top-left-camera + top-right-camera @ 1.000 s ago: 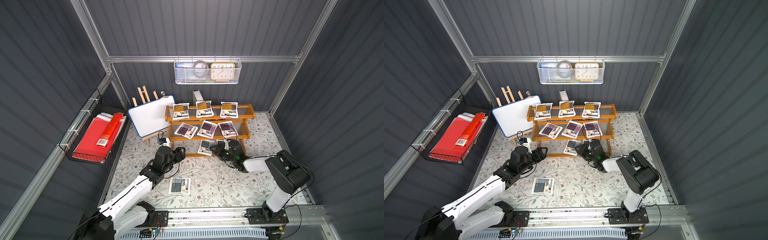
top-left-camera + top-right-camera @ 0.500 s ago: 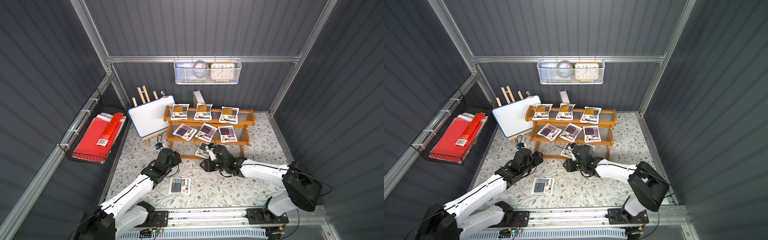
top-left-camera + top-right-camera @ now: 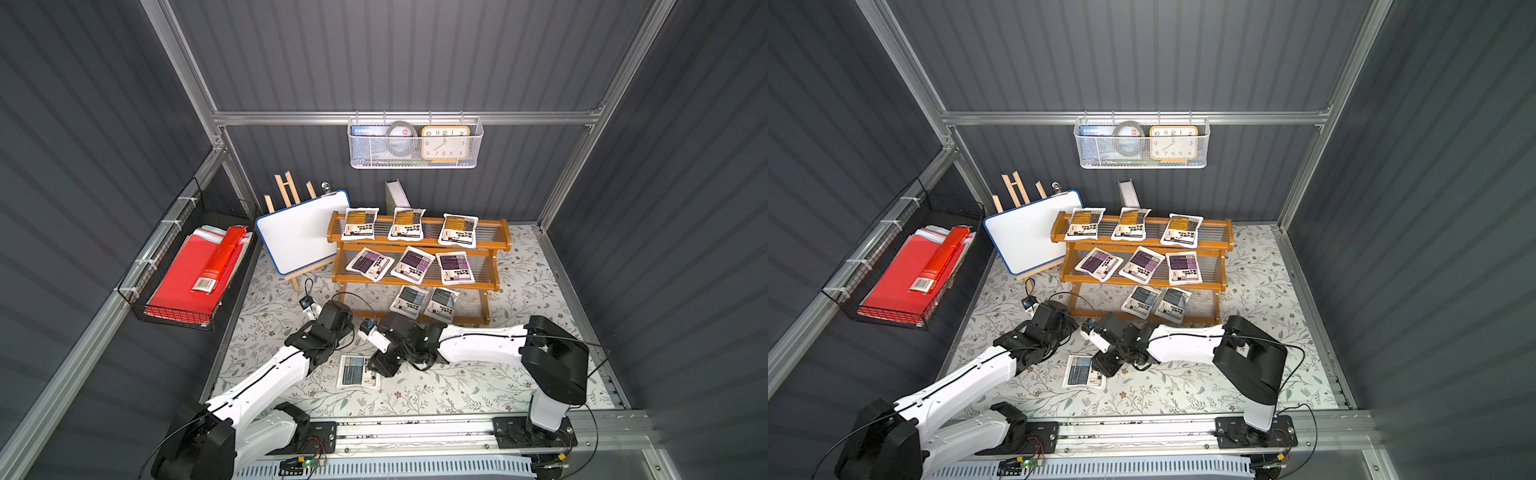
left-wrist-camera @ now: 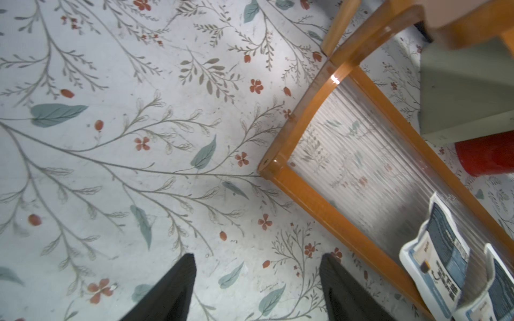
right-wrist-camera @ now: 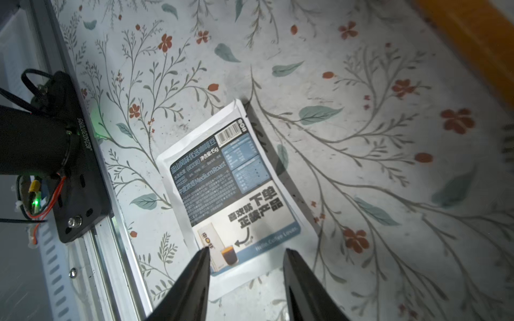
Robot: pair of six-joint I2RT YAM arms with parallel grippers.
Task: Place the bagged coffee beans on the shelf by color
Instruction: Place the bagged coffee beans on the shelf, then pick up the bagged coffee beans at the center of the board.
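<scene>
— Beyond the right end effector [image 5: 246,251], what fills the shelf [image 3: 500,239]?
— Yellow pouches [image 3: 406,224] top, purple pouches [image 3: 413,264] middle, two grey-blue pouches [image 3: 409,300] bottom. Loose pouch [image 5: 230,189] lies beneath it, jaws apart; left end effector [image 4: 257,257] released.

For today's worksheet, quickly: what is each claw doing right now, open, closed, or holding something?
Left claw: open, holding nothing.
Right claw: open, holding nothing, poised over the grey-blue pouch.
</scene>
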